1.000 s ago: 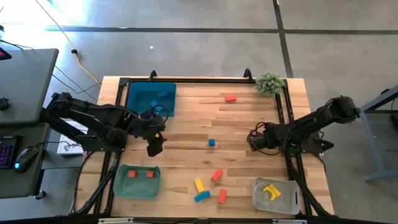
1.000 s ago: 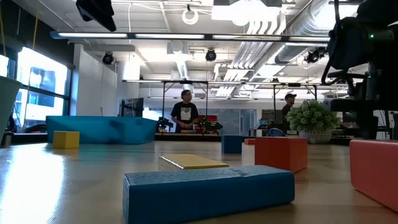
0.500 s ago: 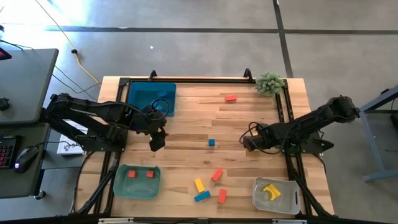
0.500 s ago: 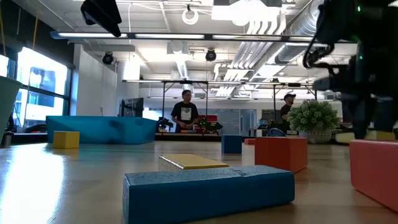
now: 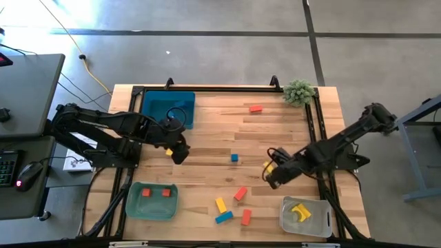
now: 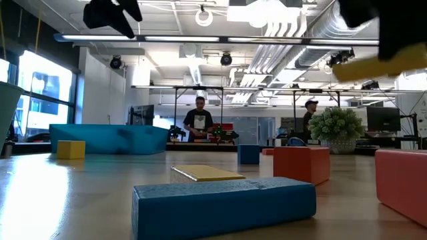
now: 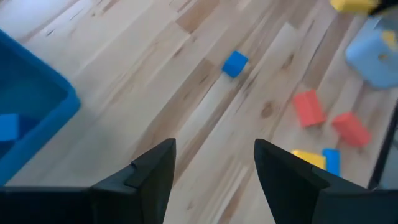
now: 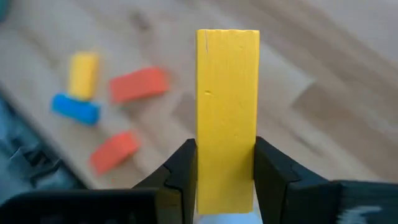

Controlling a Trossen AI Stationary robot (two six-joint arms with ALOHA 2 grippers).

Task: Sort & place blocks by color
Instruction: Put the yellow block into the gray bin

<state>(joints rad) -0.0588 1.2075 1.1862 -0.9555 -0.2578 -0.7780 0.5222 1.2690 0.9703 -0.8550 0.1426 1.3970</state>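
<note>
My right gripper (image 5: pixel 270 172) is shut on a yellow bar (image 8: pixel 227 99), held high over the table's middle right; the low view shows the bar (image 6: pixel 380 63) up in the air. My left gripper (image 5: pixel 178 153) hangs open over bare wood (image 7: pixel 214 155) near the blue bin (image 5: pixel 167 108), holding nothing. A yellow cube (image 6: pixel 70 149) sits under that arm. On the table lie a blue cube (image 5: pixel 234 158), a red block (image 5: pixel 255 108) at the far side, and near the front edge a red (image 5: pixel 240 193), yellow (image 5: pixel 220 204), blue (image 5: pixel 223 218) and red (image 5: pixel 246 217) block. My right gripper pinches the yellow bar's two long sides (image 8: pixel 227 168) between its two fingers, close to one end. The fingers slant down from above. The rest of the bar sticks out past the fingertips. It is lifted clear of the table and lies nearly level in the low view.
A green bin (image 5: pixel 131 207) at the near left holds two red blocks. A clear bin (image 5: pixel 286 220) at the near right holds yellow pieces. The blue bin holds a blue block (image 7: pixel 7 126). A small plant (image 5: pixel 299 91) stands at the far right corner. People stand in the room beyond.
My right gripper has risen and moved toward the table's near edge and middle while rolling its wrist. The yellow bar has come up with it from near the tabletop and is lifted clear. My left gripper has rolled about its own axis, staying about where it was.
</note>
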